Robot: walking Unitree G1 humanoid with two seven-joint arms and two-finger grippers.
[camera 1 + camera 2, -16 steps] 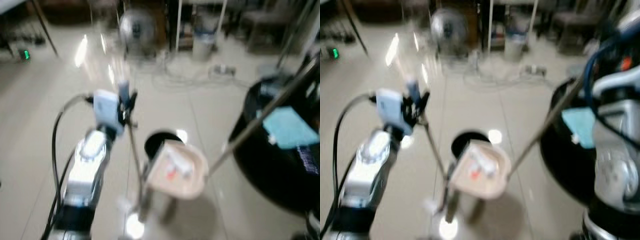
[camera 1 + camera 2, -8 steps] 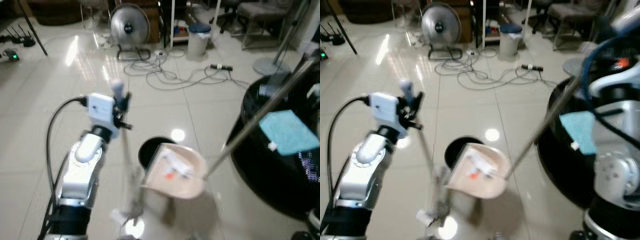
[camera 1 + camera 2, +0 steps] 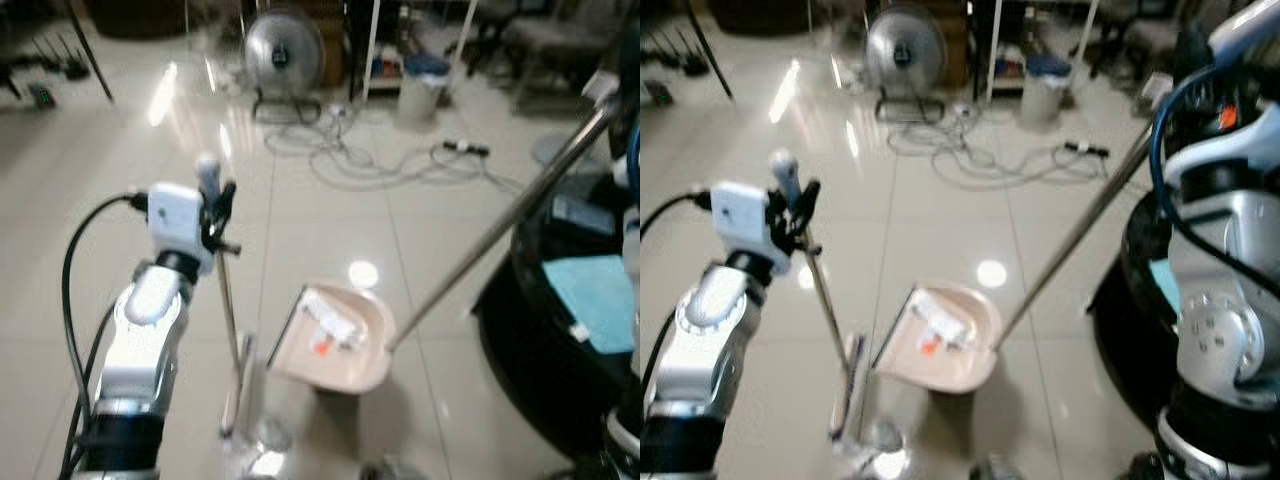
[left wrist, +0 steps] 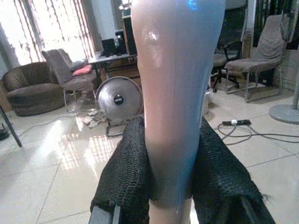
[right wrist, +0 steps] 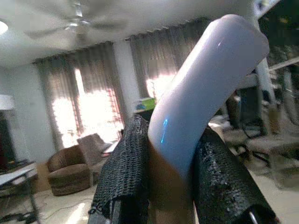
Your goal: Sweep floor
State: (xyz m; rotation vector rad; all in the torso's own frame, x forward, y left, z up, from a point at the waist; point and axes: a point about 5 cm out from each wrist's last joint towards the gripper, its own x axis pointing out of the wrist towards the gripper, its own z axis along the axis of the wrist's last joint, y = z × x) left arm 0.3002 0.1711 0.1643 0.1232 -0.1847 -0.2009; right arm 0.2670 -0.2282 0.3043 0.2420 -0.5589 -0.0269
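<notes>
Glossy beige floor tiles (image 3: 330, 215) are seen in a cluttered room, with a round metal fan (image 3: 283, 55) and loose grey cables (image 3: 400, 165) lying well behind the work area. A small broom with a thin metal pole (image 3: 823, 300) is held near its pale rounded top by the left claw (image 3: 792, 215), whose black fingers (image 4: 122, 179) are pressed against both sides of the handle. The brush head (image 3: 847, 395) stands on the floor lower than a beige plastic dustpan (image 3: 937, 340), which is held up over a black bin. Inside the pan some white scraps and a small red piece (image 3: 933, 330) are already lying. The long silver handle of the dustpan (image 3: 1080, 220) rises to the right claw (image 5: 170, 158), which is pinching its pale curved grip.

The step in hand is judged to be the emptying of dirt from the pan into the bin. For the next move, the pan mouth should be brought over the bin and tipped down, so that nothing is spilled.
</notes>
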